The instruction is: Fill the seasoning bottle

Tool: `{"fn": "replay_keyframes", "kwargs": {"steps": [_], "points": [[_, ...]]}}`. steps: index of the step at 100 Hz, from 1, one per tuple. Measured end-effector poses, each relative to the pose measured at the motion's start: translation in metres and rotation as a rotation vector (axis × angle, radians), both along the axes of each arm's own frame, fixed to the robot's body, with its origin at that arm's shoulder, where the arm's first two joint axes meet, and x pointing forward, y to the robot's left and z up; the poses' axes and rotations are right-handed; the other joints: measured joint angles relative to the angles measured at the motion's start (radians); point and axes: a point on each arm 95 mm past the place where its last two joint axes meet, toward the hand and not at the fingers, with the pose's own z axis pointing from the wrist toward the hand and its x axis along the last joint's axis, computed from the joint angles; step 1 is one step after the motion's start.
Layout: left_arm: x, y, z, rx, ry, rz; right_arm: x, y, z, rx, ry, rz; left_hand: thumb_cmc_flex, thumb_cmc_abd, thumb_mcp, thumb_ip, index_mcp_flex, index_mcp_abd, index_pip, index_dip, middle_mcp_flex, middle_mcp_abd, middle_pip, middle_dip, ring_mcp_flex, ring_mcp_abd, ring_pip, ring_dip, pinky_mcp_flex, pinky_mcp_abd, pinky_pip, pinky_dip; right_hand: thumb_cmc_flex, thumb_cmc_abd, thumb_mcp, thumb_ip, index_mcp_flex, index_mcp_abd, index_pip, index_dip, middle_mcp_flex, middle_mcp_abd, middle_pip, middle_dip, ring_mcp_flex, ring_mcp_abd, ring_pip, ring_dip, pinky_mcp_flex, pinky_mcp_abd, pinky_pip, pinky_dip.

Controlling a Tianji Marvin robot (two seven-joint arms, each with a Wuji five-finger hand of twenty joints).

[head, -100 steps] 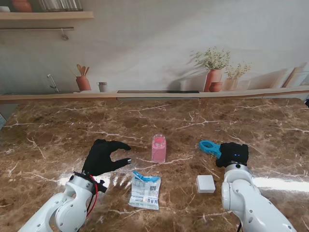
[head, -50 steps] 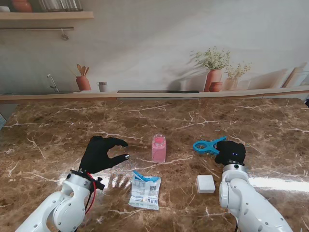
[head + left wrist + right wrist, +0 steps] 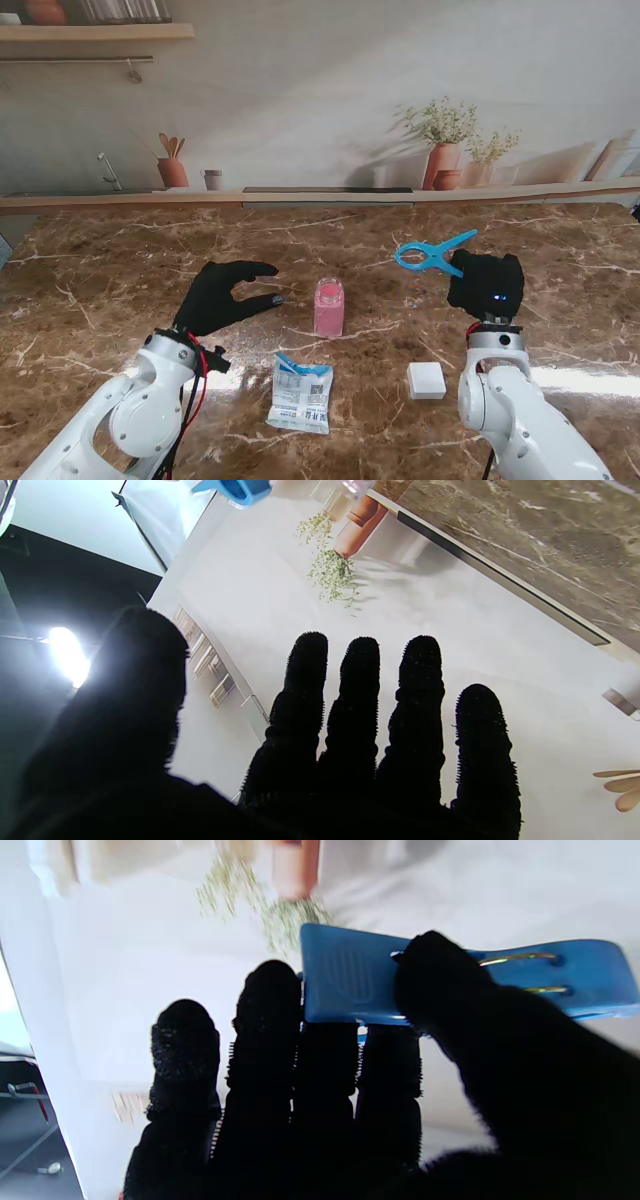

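Observation:
A small clear bottle (image 3: pixel 329 306) with pink contents stands upright mid-table. Nearer to me lies a white and blue seasoning packet (image 3: pixel 301 393), flat on the marble. My left hand (image 3: pixel 224 297) hovers left of the bottle, open, thumb and fingers spread with nothing between them (image 3: pixel 350 730). My right hand (image 3: pixel 486 284) is raised right of the bottle and shut on a blue clip (image 3: pixel 432 254), which sticks out toward the left. The right wrist view shows the thumb pressed on the blue clip (image 3: pixel 350 972) against the fingers.
A small white block (image 3: pixel 426 380) lies on the table near my right forearm. A ledge along the far edge carries terracotta pots with plants (image 3: pixel 443 160) and a utensil pot (image 3: pixel 172 170). The table (image 3: pixel 120 270) is brown marble.
My right hand has lifted the blue clip off the table and carried it up and farther from me. My left hand has edged farther from me and a little right, toward the bottle.

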Motion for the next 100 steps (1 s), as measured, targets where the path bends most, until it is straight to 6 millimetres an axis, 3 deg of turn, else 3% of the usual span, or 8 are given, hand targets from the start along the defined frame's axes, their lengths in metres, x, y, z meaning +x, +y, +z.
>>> {"fn": "replay_keyframes", "kwargs": {"steps": [8,16,42,55,75,83,90,100], "points": [[0.004,-0.007,0.011,-0.002,0.063,-0.025,-0.009,0.009,0.016,-0.002,-0.06,0.043,0.037,0.044,-0.152,0.022,-0.044,0.049,-0.07,-0.047,-0.066,0.036,-0.026,-0.031,-0.013,0.009,-0.025,-0.028,0.0,-0.006,0.008,0.001,0.0,0.0,0.0,0.0,0.0,0.0,0.0,0.0,0.0,0.0,0.0,0.0,0.0,0.0,0.001,0.0,0.0,0.0,0.0,0.0],[0.006,-0.016,0.022,0.012,0.145,-0.097,-0.017,0.02,0.03,-0.018,-0.117,0.093,0.074,0.094,-0.301,0.031,-0.089,0.07,-0.127,-0.075,-0.112,0.038,-0.051,-0.054,-0.012,0.016,-0.048,-0.049,0.0,-0.009,0.008,0.001,0.0,0.0,0.0,0.0,0.0,0.0,0.0,0.0,0.0,0.0,0.0,0.0,0.0,0.0,0.001,0.0,0.003,-0.001,0.0,0.0],[0.013,-0.035,0.044,-0.115,0.228,-0.188,-0.038,0.053,0.051,-0.086,-0.242,0.238,0.042,0.093,-0.322,0.031,-0.151,0.126,-0.191,-0.099,-0.187,0.067,-0.068,-0.08,-0.064,0.018,-0.076,-0.062,-0.026,-0.021,-0.009,0.001,0.0,0.0,0.0,0.0,0.0,0.0,0.0,0.002,0.0,0.0,0.0,0.002,0.0,-0.002,0.002,0.001,0.007,-0.008,0.0,0.0],[0.016,-0.047,0.05,-0.045,0.206,-0.219,-0.044,0.066,0.058,-0.09,-0.268,0.28,0.042,0.093,-0.322,0.031,-0.151,0.127,-0.191,-0.099,-0.194,0.07,-0.071,-0.09,-0.061,0.019,-0.076,-0.062,-0.027,-0.022,-0.015,0.001,0.0,0.0,0.0,0.0,0.0,0.0,0.0,0.002,0.0,0.0,0.0,0.002,0.0,-0.003,0.002,0.001,0.007,-0.009,0.0,0.0],[0.023,-0.061,0.053,-0.115,0.244,-0.255,-0.049,0.082,0.061,-0.075,-0.293,0.332,0.042,0.093,-0.322,0.031,-0.15,0.127,-0.188,-0.099,-0.194,0.07,-0.06,-0.091,-0.061,0.019,-0.076,-0.047,-0.027,-0.031,-0.015,0.011,0.0,0.0,0.0,0.0,0.0,0.0,-0.001,0.002,0.0,0.0,0.0,0.002,0.0,-0.004,0.002,0.001,0.007,-0.009,0.0,0.0],[0.026,-0.066,0.051,-0.123,0.245,-0.253,-0.051,0.087,0.062,-0.071,-0.299,0.348,0.047,0.092,-0.322,0.031,-0.123,0.106,-0.145,-0.075,-0.149,0.062,-0.025,-0.091,-0.048,0.019,-0.052,-0.021,-0.024,-0.032,-0.014,0.026,0.0,0.0,0.0,0.0,0.0,0.0,-0.001,0.003,0.0,0.0,0.0,0.002,0.0,-0.004,0.002,0.001,0.007,-0.009,0.0,0.0],[0.028,-0.07,0.05,-0.164,0.266,-0.251,-0.051,0.091,0.062,-0.07,-0.302,0.364,0.096,0.084,-0.322,0.031,-0.06,0.044,-0.073,-0.036,-0.068,0.046,-0.014,-0.064,0.001,0.019,0.0,0.025,-0.022,-0.032,-0.001,0.045,0.0,0.0,0.0,0.0,0.0,0.0,-0.001,0.003,0.0,0.0,0.0,0.002,0.0,-0.005,0.002,0.001,0.007,-0.009,0.0,0.0],[0.029,-0.075,0.049,-0.184,0.26,-0.211,-0.051,0.094,0.063,-0.067,-0.305,0.376,0.227,0.06,-0.322,0.031,0.036,-0.036,0.031,0.011,0.081,0.01,0.042,-0.02,0.112,0.021,0.112,0.101,0.012,-0.032,0.077,0.099,0.0,0.0,0.0,0.0,0.0,0.0,-0.001,0.004,0.0,0.0,0.0,0.002,0.0,-0.005,0.002,0.001,0.007,-0.009,0.0,0.0]]}}
